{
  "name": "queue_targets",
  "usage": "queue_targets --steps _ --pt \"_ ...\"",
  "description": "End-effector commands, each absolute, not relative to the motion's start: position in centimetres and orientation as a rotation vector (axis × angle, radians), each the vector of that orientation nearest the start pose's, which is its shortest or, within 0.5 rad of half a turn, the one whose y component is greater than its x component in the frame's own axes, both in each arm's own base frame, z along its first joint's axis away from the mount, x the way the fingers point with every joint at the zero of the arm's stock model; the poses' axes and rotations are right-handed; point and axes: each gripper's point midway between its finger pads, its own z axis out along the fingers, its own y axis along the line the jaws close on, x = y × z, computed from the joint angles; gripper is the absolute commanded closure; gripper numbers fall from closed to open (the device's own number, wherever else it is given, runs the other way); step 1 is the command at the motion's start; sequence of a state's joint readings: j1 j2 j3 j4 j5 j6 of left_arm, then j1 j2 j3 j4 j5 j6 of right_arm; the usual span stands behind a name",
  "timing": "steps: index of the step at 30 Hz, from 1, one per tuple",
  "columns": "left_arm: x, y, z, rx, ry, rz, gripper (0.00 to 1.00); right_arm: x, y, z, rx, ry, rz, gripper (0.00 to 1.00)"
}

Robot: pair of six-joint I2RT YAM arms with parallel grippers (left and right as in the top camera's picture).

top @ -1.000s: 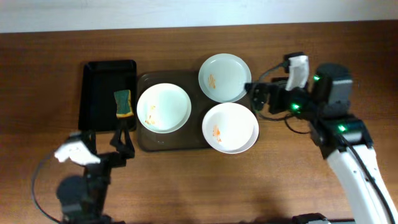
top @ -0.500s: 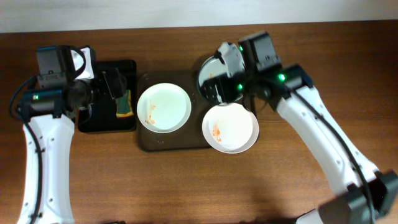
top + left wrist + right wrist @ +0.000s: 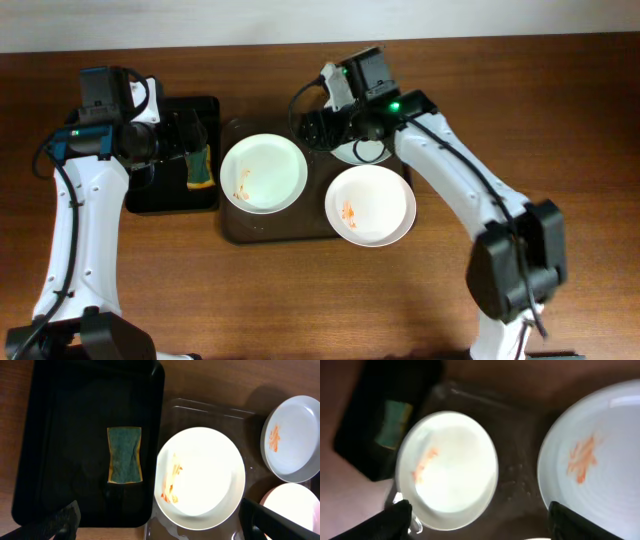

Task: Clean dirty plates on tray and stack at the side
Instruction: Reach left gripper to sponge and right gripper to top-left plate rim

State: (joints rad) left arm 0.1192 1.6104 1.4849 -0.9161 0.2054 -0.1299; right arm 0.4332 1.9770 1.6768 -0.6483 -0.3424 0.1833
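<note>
A dark brown tray [image 3: 312, 218] is seen on the wooden table [image 3: 300, 300], and three white plates are carried on it. The left plate [image 3: 263, 173] is set in the tray's left half, and orange smears are seen near its left rim. The near-right plate [image 3: 370, 205] is placed at the tray's near right corner, where its rim reaches just past the tray's edge; an orange smear is shown left of its middle. The far-right plate [image 3: 595, 460] is found at the tray's far right corner and is also marked with orange. In the overhead view it is largely covered by the right gripper [image 3: 312, 128], which is held above the tray's far edge, between the left plate and the far-right plate. Its fingers are spread wide and nothing is gripped.

A smaller black tray [image 3: 160, 195] is laid just beside the tray's left edge, and a green sponge [image 3: 124, 455] with yellow edging is placed inside it. The left gripper [image 3: 190, 130] is held over this black tray, to the left of the tray; its fingers are likewise spread wide with nothing between them.
</note>
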Motion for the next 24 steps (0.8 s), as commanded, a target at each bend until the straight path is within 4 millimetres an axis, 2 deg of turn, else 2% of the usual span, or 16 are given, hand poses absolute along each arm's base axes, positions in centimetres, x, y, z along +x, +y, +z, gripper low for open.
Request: queue_targets --steps 1,3,5,7,9,12,14,16,18,24 --pt "41.0 1.6 20.4 -0.225 2.569 -0.252 0.01 45.0 27.5 10.7 -0.359 2.623 0.645 0.14" --pt "40.9 1.7 20.3 -0.229 2.575 -0.243 0.01 44.9 28.3 8.7 -0.376 2.650 0.643 0.20" --pt "40.9 1.9 20.1 -0.227 2.580 -0.224 0.01 44.7 28.9 7.0 -0.385 2.673 0.640 0.35" --pt "41.2 2.6 20.0 -0.178 2.576 -0.155 0.01 44.7 28.7 5.9 -0.317 2.710 0.625 0.46" --pt "41.7 3.4 19.4 -0.171 2.583 -0.098 0.01 44.6 28.8 5.5 -0.314 2.719 0.625 0.51" --pt "42.4 4.2 17.6 -0.172 2.614 -0.038 0.01 43.9 29.5 4.1 -0.296 2.755 0.624 0.53" --pt "43.3 4.8 15.7 -0.183 2.639 -0.006 0.01 43.7 29.7 3.5 -0.229 2.784 0.634 0.60" --pt "44.1 4.9 14.1 -0.184 2.656 -0.007 0.01 43.5 29.9 3.2 -0.227 2.791 0.641 0.63" --pt "45.4 5.0 12.8 -0.184 2.645 -0.005 0.07 43.0 30.4 2.1 -0.223 2.816 0.629 0.68" --pt "46.8 5.3 13.4 -0.179 2.583 0.003 0.06 42.7 30.4 0.0 -0.185 2.860 0.616 0.75"
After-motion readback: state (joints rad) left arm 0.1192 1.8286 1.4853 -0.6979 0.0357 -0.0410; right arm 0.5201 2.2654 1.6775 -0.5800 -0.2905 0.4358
